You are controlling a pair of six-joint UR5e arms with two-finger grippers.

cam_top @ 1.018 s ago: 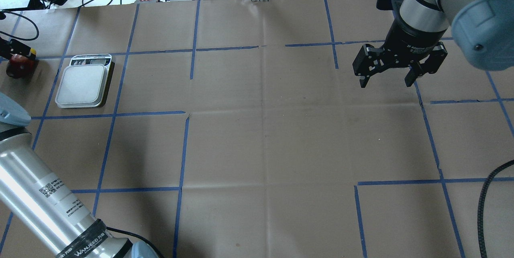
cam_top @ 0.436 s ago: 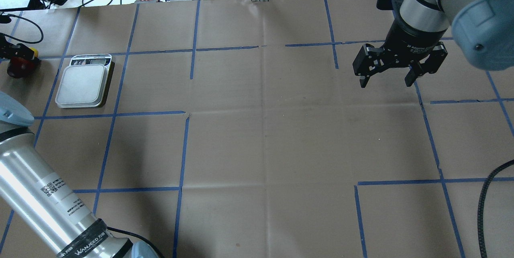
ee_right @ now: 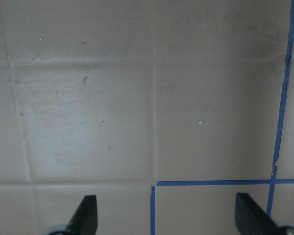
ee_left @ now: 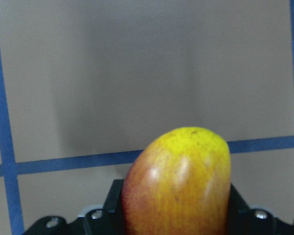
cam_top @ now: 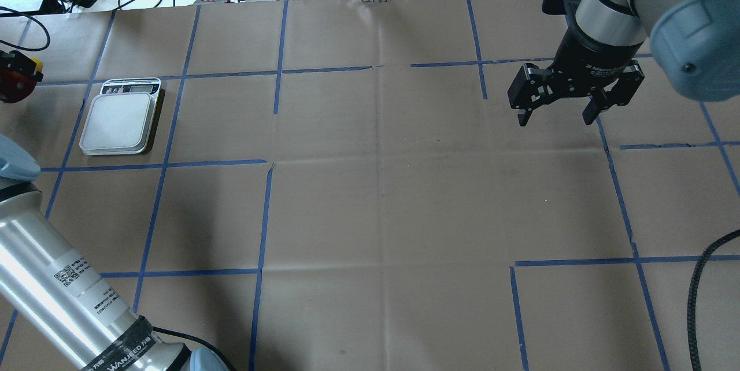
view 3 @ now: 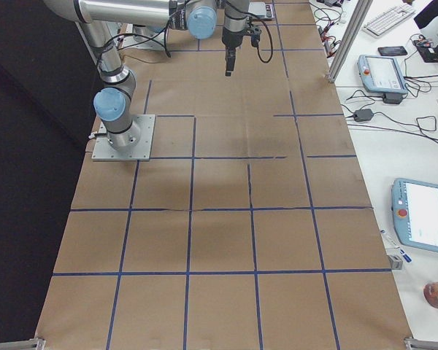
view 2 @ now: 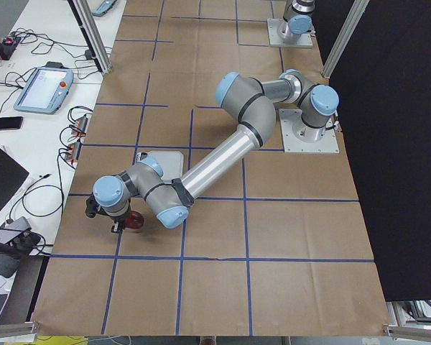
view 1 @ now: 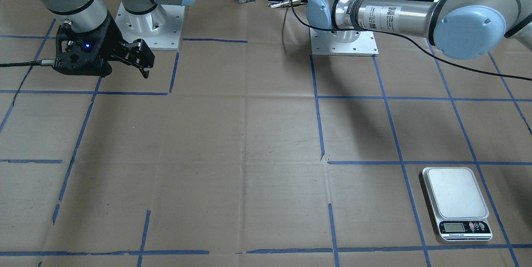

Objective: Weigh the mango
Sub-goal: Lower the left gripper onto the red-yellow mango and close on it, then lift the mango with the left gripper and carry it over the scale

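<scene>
Edging farther left of the flat square silver scale [cam_top: 118, 122], the left claw [view 2: 121, 220] clamps the smooth oval red-to-yellow mango [ee_left: 179, 181] over the brown paper desk [cam_top: 376, 215]; the right claw [cam_top: 556, 118] hangs wide.

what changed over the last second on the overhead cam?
The left hand, shut on the mango, carried it up-image and toward the overhead view's left edge. The mango is now partly cut off there, probably being lifted. The mango was newly grasped; nothing was released. The right hand stayed open and still. The scale stayed put, its platform bare.
</scene>
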